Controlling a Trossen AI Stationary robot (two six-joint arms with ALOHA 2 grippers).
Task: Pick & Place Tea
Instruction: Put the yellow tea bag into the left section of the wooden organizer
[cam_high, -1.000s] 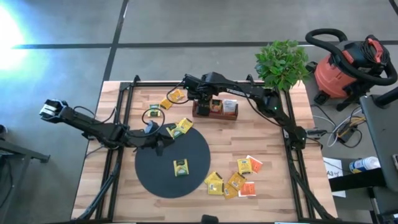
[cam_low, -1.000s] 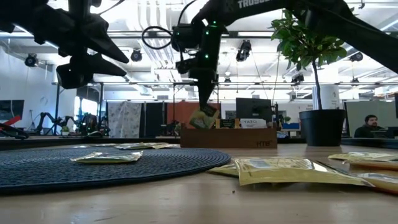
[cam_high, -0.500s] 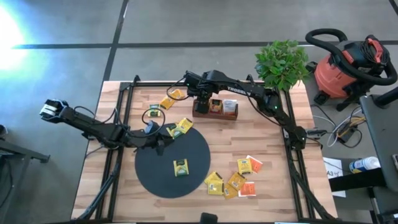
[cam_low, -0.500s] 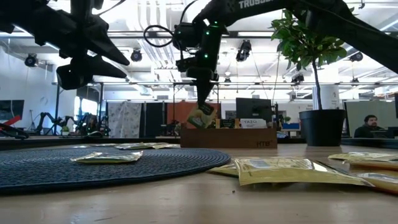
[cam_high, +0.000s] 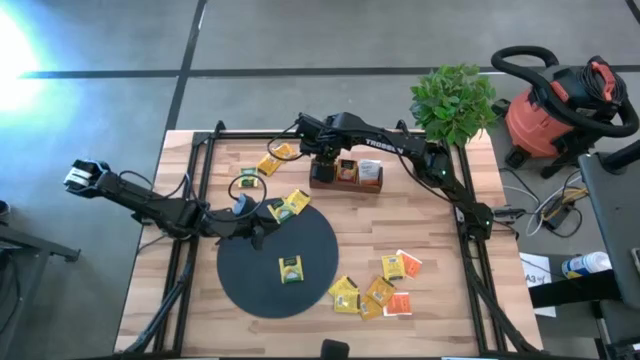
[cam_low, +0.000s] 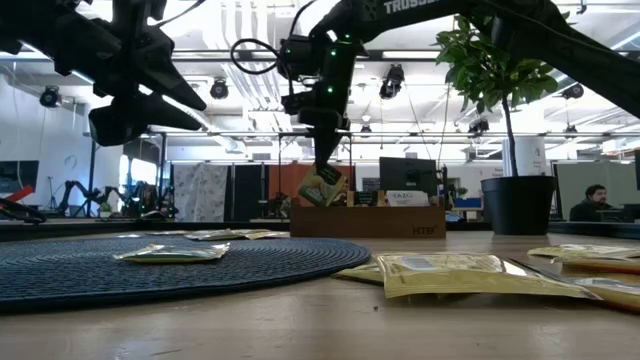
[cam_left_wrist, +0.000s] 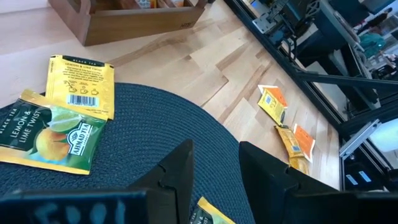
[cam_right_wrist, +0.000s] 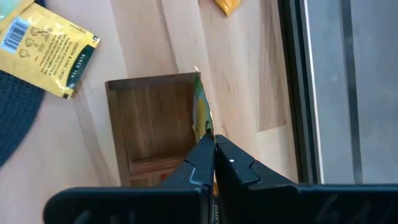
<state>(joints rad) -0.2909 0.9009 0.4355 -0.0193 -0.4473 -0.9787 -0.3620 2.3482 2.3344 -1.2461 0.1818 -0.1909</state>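
Placing is the step in hand: above the wooden tray (cam_right_wrist: 158, 118), a yellow sachet (cam_right_wrist: 201, 112) is held edge-down, clenched in the right gripper (cam_right_wrist: 214, 149). For the next move, lowering into the empty compartment and releasing are called for. The left gripper (cam_left_wrist: 214, 163) waits, released, over the black mat (cam_high: 262, 275).

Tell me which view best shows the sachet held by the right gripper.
The right wrist view: the yellow paper sachet hangs edge-on, pinched above the brown wooden tray. The low view shows it small; the high view hides it; the left wrist view misses it.
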